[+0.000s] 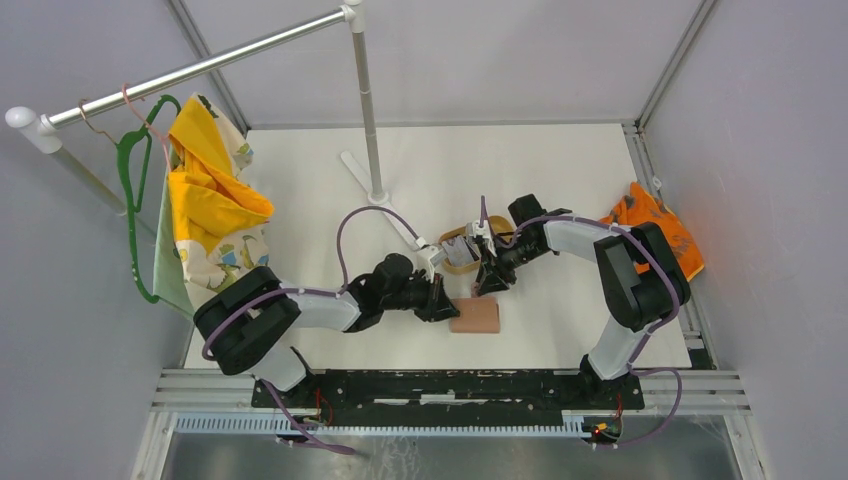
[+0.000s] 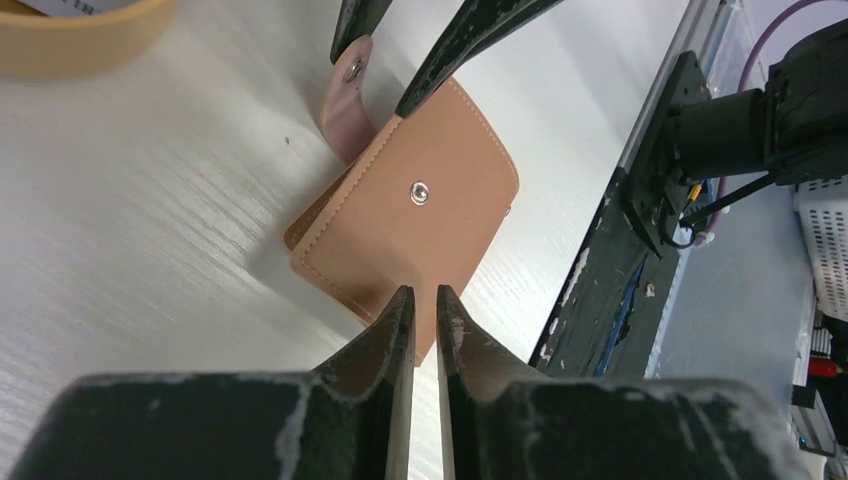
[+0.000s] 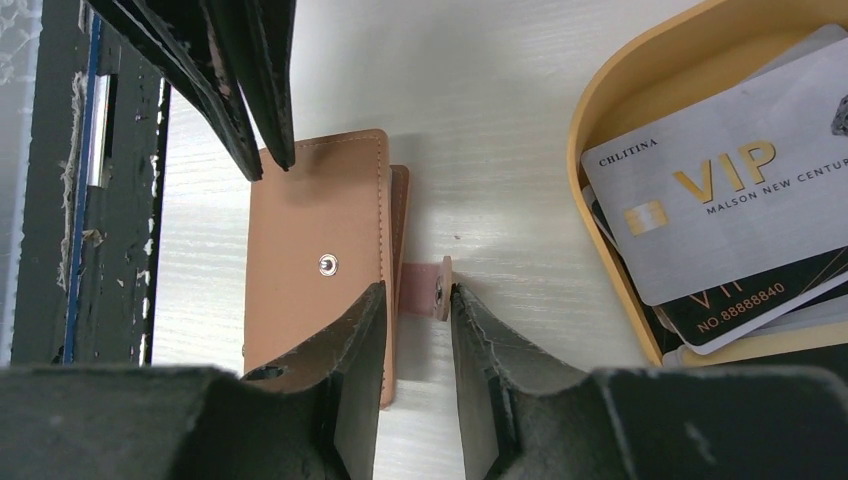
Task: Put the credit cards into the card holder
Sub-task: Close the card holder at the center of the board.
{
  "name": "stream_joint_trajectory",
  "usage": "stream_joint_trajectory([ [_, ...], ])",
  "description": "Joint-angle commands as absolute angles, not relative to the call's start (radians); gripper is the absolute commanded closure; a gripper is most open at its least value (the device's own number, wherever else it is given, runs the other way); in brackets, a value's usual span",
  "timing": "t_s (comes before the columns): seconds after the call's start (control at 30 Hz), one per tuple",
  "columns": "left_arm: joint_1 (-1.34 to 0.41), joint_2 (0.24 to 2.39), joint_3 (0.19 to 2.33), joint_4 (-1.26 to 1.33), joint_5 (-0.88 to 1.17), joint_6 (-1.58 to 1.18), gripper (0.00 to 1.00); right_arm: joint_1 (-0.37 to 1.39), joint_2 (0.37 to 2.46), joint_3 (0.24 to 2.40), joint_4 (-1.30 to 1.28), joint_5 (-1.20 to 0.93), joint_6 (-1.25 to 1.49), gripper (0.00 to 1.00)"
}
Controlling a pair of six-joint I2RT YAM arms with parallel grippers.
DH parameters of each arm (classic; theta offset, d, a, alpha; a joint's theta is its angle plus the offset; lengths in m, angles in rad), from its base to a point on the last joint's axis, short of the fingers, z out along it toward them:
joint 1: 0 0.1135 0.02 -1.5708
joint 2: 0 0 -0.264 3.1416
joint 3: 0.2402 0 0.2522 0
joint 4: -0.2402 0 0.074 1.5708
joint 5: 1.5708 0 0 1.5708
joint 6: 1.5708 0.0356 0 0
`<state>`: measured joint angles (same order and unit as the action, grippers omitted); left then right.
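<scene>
Black-and-white arm links, purple cables, scuffed black pincer fingers (image 2: pixel 400 330).

The white wood-grain surface (image 1: pixel 560 170) carries a closed tan leather card holder (image 1: pixel 475 316). Just beyond it sits a tan oval tray (image 1: pixel 459 250); an orange crumpled cloth (image 1: pixel 655 225) lies well to its right.
</scene>
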<state>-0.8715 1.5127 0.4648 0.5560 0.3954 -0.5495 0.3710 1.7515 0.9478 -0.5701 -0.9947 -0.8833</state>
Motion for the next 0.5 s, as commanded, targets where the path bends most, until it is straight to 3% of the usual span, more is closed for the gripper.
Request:
stream_joint_trajectory([
  [0.0,-0.882,1.547,0.510,0.601,0.392,-0.534,0.81,0.363,1.736,0.967,-0.580,-1.019,-0.898,0.65],
  [0.47,-0.893,1.567,0.533,0.566,0.360,-0.522,0.83,0.353,1.709,0.964,-0.585,-1.006,-0.892,0.65],
])
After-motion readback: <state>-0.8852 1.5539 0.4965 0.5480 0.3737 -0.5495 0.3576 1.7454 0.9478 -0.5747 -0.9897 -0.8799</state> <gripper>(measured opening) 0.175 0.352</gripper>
